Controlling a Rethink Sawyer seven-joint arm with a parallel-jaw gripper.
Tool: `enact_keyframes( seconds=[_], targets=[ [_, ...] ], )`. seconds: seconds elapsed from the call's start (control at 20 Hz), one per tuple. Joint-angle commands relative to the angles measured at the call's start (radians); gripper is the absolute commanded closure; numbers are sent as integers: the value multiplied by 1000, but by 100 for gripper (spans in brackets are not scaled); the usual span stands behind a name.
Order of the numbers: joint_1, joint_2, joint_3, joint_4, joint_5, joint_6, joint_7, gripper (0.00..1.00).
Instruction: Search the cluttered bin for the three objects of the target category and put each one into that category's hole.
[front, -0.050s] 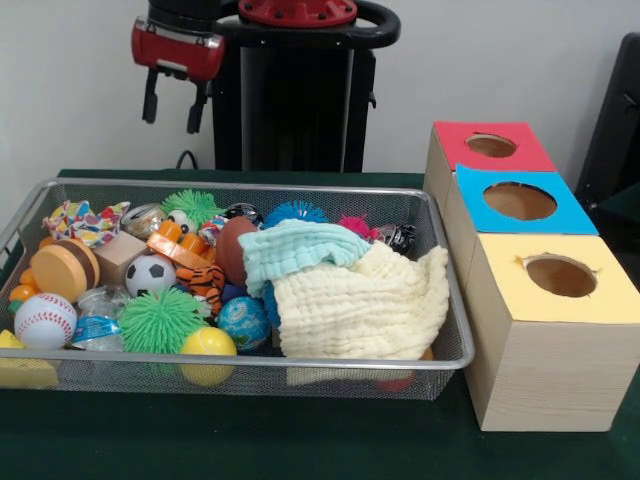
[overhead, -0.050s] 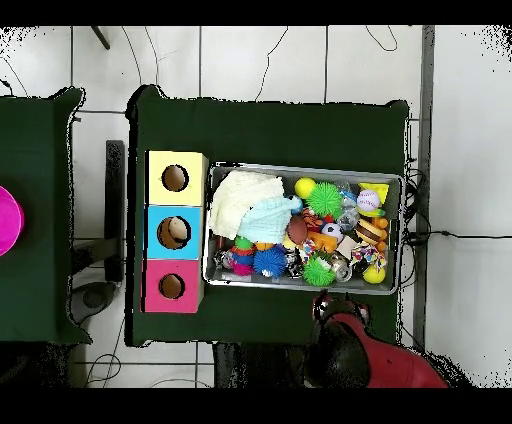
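A wire mesh bin (front, -0.050s: 250, 359) is packed with toys. In it I see a baseball (front, -0.050s: 44, 320), a soccer ball (front, -0.050s: 150, 274), a yellow ball (front, -0.050s: 208, 344), a globe ball (front, -0.050s: 243, 322), a brown football (front, -0.050s: 232, 248), two green spiky balls (front, -0.050s: 160, 320) and a blue spiky ball (front, -0.050s: 295, 213). A cream cloth (front, -0.050s: 360, 300) and a teal cloth (front, -0.050s: 300, 250) cover the bin's right half. My gripper (front, -0.050s: 172, 105) hangs open and empty, just behind the bin's far edge, left of its middle. Three boxes with holes stand beside the bin: red (front, -0.050s: 491, 146), blue (front, -0.050s: 519, 201), yellow (front, -0.050s: 560, 275).
A wooden disc (front, -0.050s: 65, 268), a wooden block (front, -0.050s: 120, 255) and a tiger toy (front, -0.050s: 205, 285) lie among the balls. In the overhead view the red arm (overhead, -0.050s: 350, 345) sits just outside the bin's (overhead, -0.050s: 305, 168) far edge. A second dark table (overhead, -0.050s: 40, 200) with a pink object (overhead, -0.050s: 5, 220) stands to the left.
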Motion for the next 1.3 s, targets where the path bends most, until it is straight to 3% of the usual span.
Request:
enact_keyframes(
  seconds=[0.05,0.6,1.3],
  targets=[
    [-56,88,105,-69,-83,-86,71,0],
    [-98,197,103,-133,-204,-220,70,0],
    [-55,330,5,-224,-286,-380,68,0]
  ],
)
